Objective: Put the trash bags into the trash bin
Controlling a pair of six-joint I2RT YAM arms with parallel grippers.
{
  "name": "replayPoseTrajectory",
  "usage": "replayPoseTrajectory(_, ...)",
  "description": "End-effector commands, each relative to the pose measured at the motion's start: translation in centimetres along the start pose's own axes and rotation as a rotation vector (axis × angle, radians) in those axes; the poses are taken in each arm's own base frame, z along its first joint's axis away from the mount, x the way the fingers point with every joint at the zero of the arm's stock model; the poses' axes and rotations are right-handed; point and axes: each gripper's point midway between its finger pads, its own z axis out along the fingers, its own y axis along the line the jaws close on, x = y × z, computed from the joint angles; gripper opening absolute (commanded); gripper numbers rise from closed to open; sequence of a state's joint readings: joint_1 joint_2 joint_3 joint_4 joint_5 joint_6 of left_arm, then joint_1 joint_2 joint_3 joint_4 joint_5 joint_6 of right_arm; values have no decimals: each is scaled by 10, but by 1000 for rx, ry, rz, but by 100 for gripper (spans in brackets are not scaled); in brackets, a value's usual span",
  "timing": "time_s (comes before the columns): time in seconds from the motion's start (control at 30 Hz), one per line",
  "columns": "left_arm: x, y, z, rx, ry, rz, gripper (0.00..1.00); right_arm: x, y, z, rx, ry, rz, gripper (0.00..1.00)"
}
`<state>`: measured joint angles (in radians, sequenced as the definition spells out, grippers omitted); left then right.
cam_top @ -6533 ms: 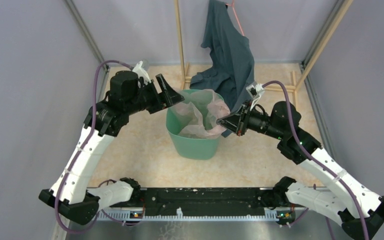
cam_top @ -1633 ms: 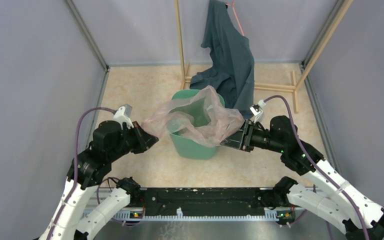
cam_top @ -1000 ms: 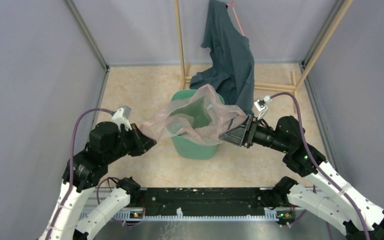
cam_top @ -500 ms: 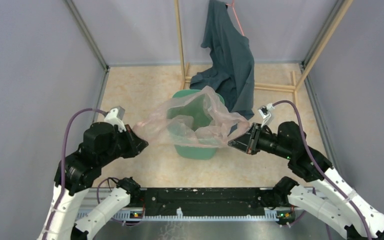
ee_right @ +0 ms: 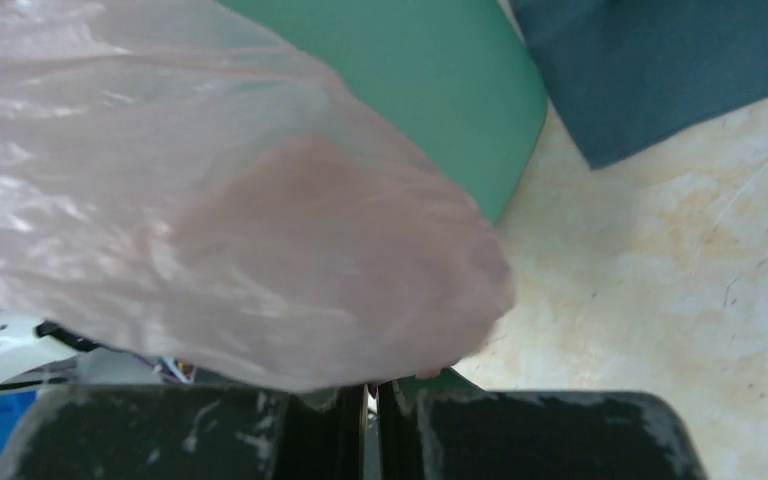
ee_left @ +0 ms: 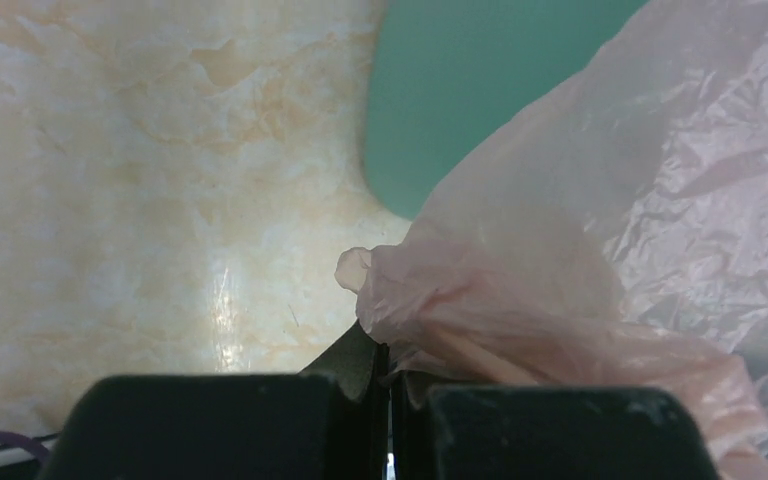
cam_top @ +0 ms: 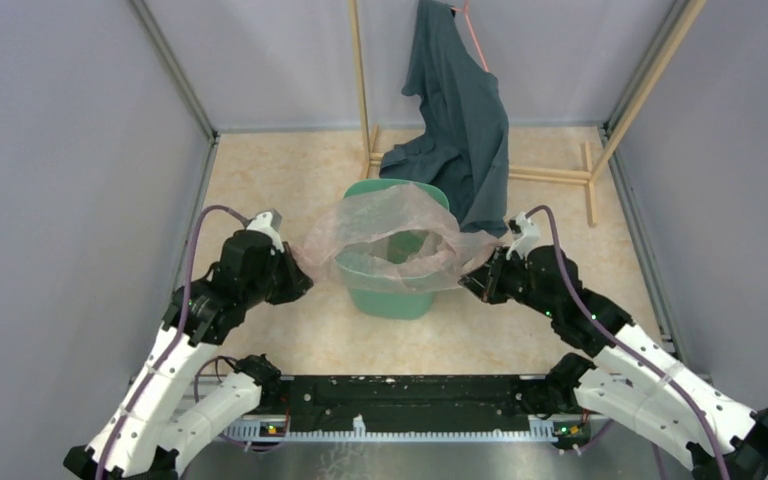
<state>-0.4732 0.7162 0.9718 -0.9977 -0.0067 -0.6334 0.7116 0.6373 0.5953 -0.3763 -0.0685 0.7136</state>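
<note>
Over the mouth of the trash bin (cam_top: 390,296) the trash bag (cam_top: 392,232) is stretched into a wide, shallow hood. Its far edge lies along the far rim, and its middle sags towards the green inside. The pink film is thin and wrinkled, pulled out to a point on each side.

The left gripper (cam_top: 295,276) has its jaws closed on a bunched corner of film, just left of the bin wall. The right gripper (cam_top: 472,281) is likewise clamped on the opposite corner, low beside the right wall (film hides the pinch itself in the wrist view).

The step in hand looks like seating the bag's mouth over the rim. To do it well, both corners should go down and slightly outward together, so the hem slips below the rim on each side at once. An uneven pull would likely drag the film off one side or tip the light bin. Tension wants to be modest, since film this thin will probably tear at the pinch points.

Behind the bin a dark garment (cam_top: 460,120) hangs from a wooden rack (cam_top: 360,80), its lower folds just beside the rim. The right arm should stay clear of it.
</note>
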Motion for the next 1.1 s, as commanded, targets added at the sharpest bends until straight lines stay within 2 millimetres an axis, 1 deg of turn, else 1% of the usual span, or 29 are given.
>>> replayPoseTrajectory(0.0,-34,-13,18,20,-120,-1,0,-27,3,13,3,-93,-142,6)
replayPoseTrajectory(0.07,-35,-15,19,17,-105,-11,0,-25,6,10,0,-58,-185,12)
replayPoseTrajectory(0.13,-33,-14,16,11,-95,-6,0,-26,6,0,12,-41,-212,17)
replayPoseTrajectory(0.17,-31,-12,13,7,-95,-4,2,-26,6,-5,14,-40,-216,21)
replayPoseTrajectory(0.3,-25,-7,-8,21,-111,12,29,-29,14,-35,-13,-63,-196,47)
replayPoseTrajectory(0.37,-24,-6,-24,34,-131,19,45,-32,20,-51,-30,-78,-189,57)
replayPoseTrajectory(0.43,-25,-6,-44,47,-150,36,60,-40,24,-66,-23,-95,-199,65)
replayPoseTrajectory(0.5,-28,-8,-63,62,-161,62,73,-51,29,-82,-15,-122,-225,70)
replayPoseTrajectory(0.6,-40,-14,-92,84,-209,106,94,-72,44,-104,-36,-172,-288,79)
replayPoseTrajectory(0.63,-46,-17,-101,94,-231,122,98,-79,50,-110,-47,-190,-317,82)
replayPoseTrajectory(0.7,-57,-25,-115,123,-274,169,98,-90,65,-116,-93,-214,-379,89)
replayPoseTrajectory(0.77,-67,-38,-119,165,-294,224,98,-96,78,-113,-140,-220,-425,93)
replayPoseTrajectory(0.83,-75,-53,-115,216,-286,275,98,-102,93,-104,-198,-215,-467,93)
replayPoseTrajectory(0.87,-79,-59,-110,228,-282,301,98,-103,97,-98,-213,-202,-484,93)
replayPoseTrajectory(0.97,-88,-64,-89,210,-260,349,98,-109,100,-78,-201,-182,-515,92)
replayPoseTrajectory(1.07,-89,-63,-68,183,-218,384,98,-115,97,-58,-164,-164,-541,89)
